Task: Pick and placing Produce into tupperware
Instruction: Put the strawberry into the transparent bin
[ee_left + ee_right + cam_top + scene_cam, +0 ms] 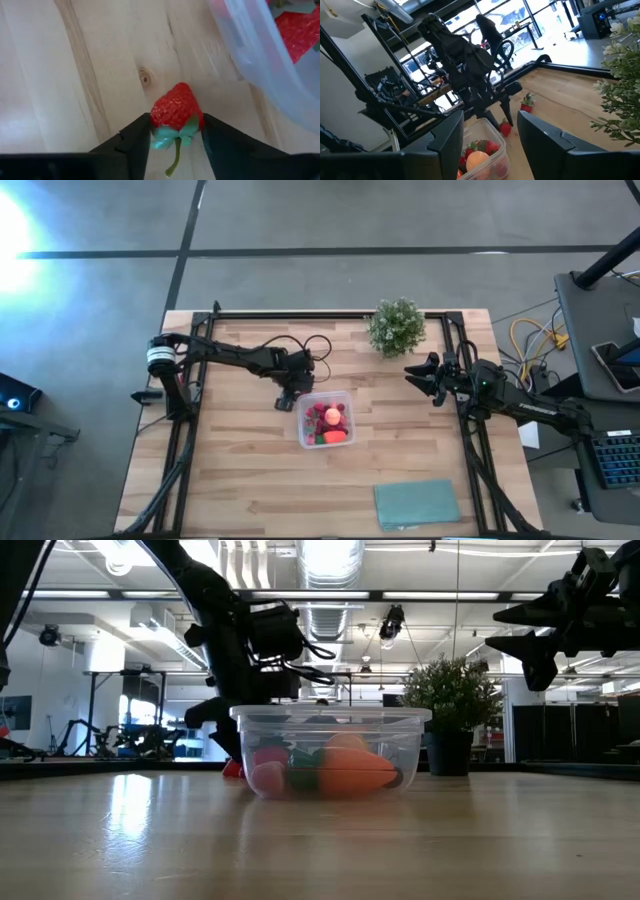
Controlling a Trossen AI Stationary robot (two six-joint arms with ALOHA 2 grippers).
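Note:
The clear tupperware [325,420] stands mid-table and holds a pink-orange peach ball [331,416], an orange-red piece [336,437] and red strawberries. My left gripper [288,395] is low at the tupperware's left side, shut on a red strawberry [176,111], which also shows in the low view [232,768]. A second strawberry [527,104] lies on the wood beyond it. My right gripper [425,377] hangs open and empty, high over the table's right part, near the potted plant [397,327]. My left gripper pinches the strawberry by its two sides at the green-leaf end [175,134], between its two fingertips [137,134]. The fingers come from above, pointing down. The strawberry's red tip points away from the wrist. It sits at table height beside the tupperware wall; whether it rests on the wood, I cannot tell.
A flat teal cloth [416,503] lies near the table's front right. The bushy plant stands at the far edge. A black frame rail [330,315] runs along the table's far edge and sides.

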